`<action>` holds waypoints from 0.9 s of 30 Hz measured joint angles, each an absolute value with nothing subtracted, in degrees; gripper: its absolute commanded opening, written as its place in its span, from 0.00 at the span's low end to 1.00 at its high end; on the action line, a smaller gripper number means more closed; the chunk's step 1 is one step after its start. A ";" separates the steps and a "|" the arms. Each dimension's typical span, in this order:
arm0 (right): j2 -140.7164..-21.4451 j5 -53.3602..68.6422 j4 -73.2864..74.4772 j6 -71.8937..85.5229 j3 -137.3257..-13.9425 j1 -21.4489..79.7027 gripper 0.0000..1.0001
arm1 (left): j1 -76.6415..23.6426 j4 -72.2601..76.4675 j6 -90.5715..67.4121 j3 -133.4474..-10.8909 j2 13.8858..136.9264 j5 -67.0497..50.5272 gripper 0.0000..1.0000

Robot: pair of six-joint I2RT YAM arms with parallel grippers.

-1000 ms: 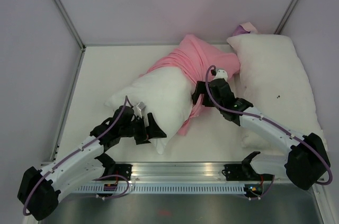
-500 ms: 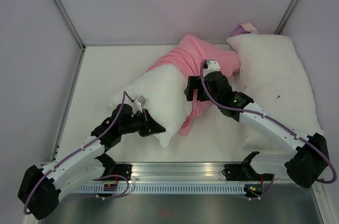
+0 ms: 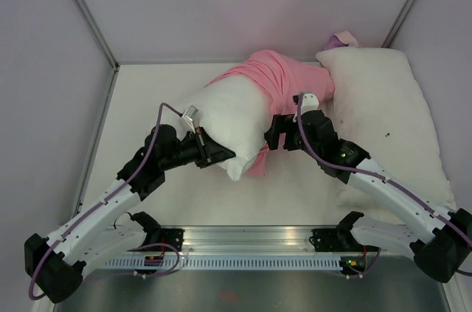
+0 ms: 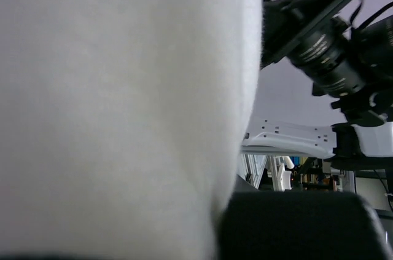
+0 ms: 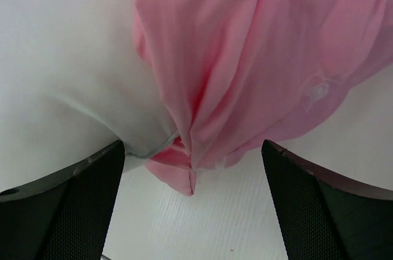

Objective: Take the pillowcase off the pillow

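Left jaws pinched on the near corner of the long plump white fabric pillow. Their wrist view is mostly fuzzy white weave, so the exact bite is hard to make out. Right jaws spread wide, straddling the soft pink fabric pillowcase at its bunched hem. Overhead, the case sleeves the pillow's far end on the white surface, with a speckled white pillow to the right. Two pillows, one case.
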State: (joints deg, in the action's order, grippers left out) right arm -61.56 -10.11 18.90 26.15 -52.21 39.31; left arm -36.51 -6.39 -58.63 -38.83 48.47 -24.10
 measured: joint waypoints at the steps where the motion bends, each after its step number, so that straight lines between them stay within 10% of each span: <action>1: -60.53 -10.15 18.98 26.17 -51.07 39.31 0.98 | -36.51 -6.70 -58.63 -39.88 48.82 -24.08 0.02; 13: -57.76 -12.29 10.11 27.42 -42.52 39.27 0.93 | -36.51 -8.21 -58.70 -45.63 51.13 -24.27 0.02; 20: -67.29 -19.33 6.37 30.28 -42.57 38.98 0.35 | -36.51 -11.11 -58.70 -49.10 50.78 -24.38 0.02; 27: -71.53 -24.03 4.12 32.36 -43.05 32.86 0.13 | -36.45 -18.74 -58.19 -53.76 44.73 -23.86 0.02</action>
State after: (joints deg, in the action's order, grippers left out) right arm -71.53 -24.03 4.12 32.36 -43.05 32.86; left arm -36.45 -18.74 -58.19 -53.76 44.73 -23.86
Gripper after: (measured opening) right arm 0.160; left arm 0.073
